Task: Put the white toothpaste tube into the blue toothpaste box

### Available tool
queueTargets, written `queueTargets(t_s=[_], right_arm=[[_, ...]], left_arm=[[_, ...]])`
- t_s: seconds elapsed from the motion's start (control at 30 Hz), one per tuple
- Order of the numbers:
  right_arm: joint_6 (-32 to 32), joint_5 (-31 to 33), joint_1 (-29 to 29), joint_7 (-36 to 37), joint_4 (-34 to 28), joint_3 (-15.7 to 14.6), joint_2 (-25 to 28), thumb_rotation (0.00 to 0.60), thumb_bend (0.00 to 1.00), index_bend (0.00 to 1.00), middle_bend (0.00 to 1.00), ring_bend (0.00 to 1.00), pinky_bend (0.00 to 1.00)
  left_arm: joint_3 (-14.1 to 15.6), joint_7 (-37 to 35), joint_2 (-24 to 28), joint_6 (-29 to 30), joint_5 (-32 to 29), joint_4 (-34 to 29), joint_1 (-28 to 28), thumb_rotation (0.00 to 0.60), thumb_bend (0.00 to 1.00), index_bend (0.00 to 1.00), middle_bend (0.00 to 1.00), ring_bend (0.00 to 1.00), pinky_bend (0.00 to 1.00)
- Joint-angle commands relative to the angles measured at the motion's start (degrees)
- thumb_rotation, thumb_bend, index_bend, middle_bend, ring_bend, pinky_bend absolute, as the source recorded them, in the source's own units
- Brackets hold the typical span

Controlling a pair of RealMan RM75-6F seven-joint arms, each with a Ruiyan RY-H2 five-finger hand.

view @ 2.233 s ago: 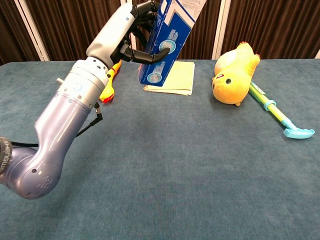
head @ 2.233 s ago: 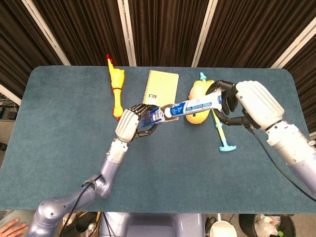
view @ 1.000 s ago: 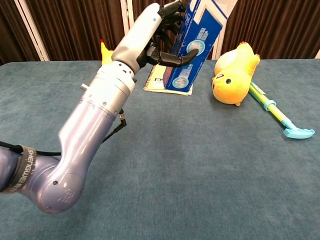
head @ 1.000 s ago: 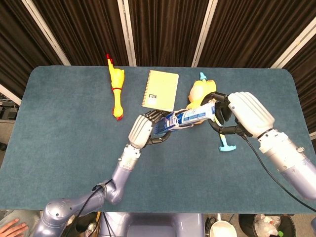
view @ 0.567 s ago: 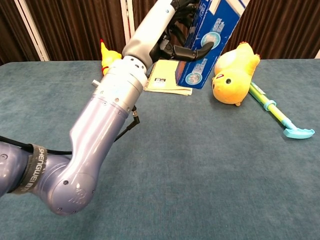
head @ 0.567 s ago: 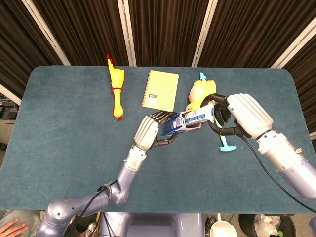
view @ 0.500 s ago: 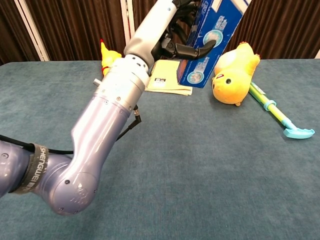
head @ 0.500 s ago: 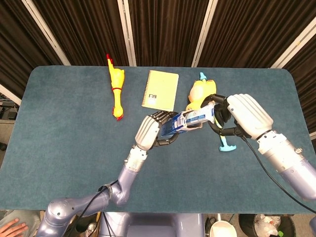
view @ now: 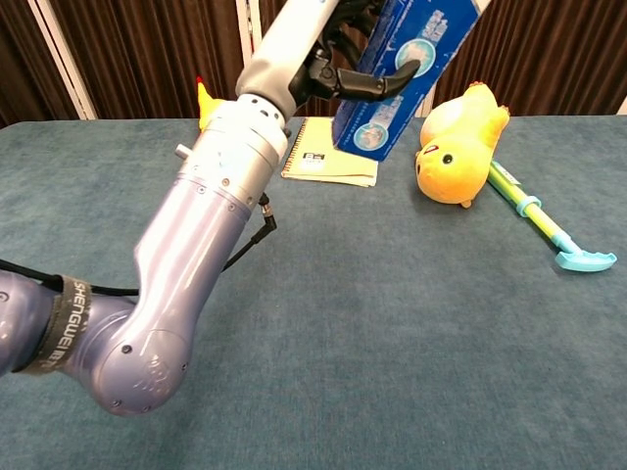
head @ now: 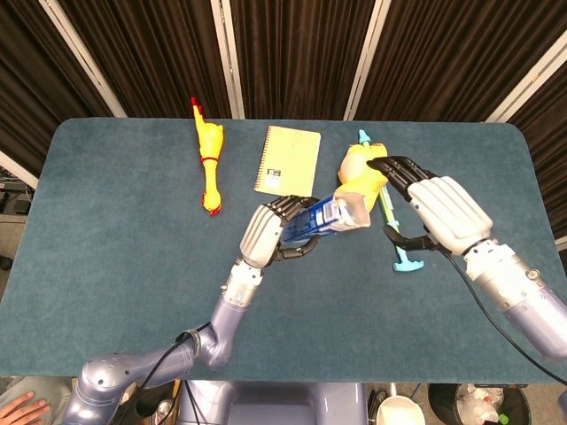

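- The blue toothpaste box (head: 323, 219) is being held in the air near the middle of the head view, tilted, with its open end (head: 353, 212) pointing toward the right of the frame.
- The left hand (head: 273, 230) is gripping the box, its dark fingers (head: 288, 205) wrapping around the lower-left part of it; in the chest view the same box (view: 411, 54) is showing at the top centre, slanting up to the right, with one finger (view: 377, 83) curling across its face.
- The white toothpaste tube is not showing as a separate thing in either view; only a pale shape is sitting at the box's open end, and whether that is the tube or a flap cannot be told.
- The right hand (head: 438, 212) is hanging just right of the box's open end with its fingers (head: 394, 168) spread apart and holding nothing; it is not appearing in the chest view.
- A yellow plush duck (view: 458, 145) is lying on the desk (head: 115, 266) at the upper right of centre, partly behind the box in the head view.
- A green and blue stick toy (view: 544, 223) is lying just right of the duck.
- A yellow notebook (head: 288, 159) is lying flat at the upper centre, and a yellow rubber chicken (head: 209, 164) is lying to its left.
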Motion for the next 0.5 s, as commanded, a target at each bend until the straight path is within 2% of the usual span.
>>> queueTargets(t_s=[0.03,0.27,0.37,0.5], right_arm=[[0.3,0.7,-0.1,-3.4,0.9,-1.0,-0.4,0.600,0.40,0.00,0.04,0.01,0.19],[2.7,2.7,-0.7,-8.0,2.0,-2.4,-2.0,0.600,0.40,0.00,0.04,0.01,0.19],[6.5,2.8,-2.9,-13.4,3.7,-5.0,-4.6,0.600,0.40,0.00,0.04,0.01,0.19],[8.5,4.4,-4.5,-14.8,3.7,-6.6,-6.7,0.600,0.40,0.00,0.04,0.01,0.19]], left_arm=[[0.4,-0.5,0.5,0.6,0.0,-0.4,0.8,0.600,0.37,0.28,0.39,0.38,0.46],[2.0,-0.7,2.2,1.2,0.5,-1.5,3.1,0.600,0.37,0.28,0.39,0.37,0.46],[5.6,0.5,5.7,1.1,1.5,-2.0,6.8,0.600,0.37,0.28,0.40,0.37,0.46],[9.3,3.0,10.3,-0.6,2.4,-3.6,9.9,0.600,0.37,0.28,0.41,0.37,0.46]])
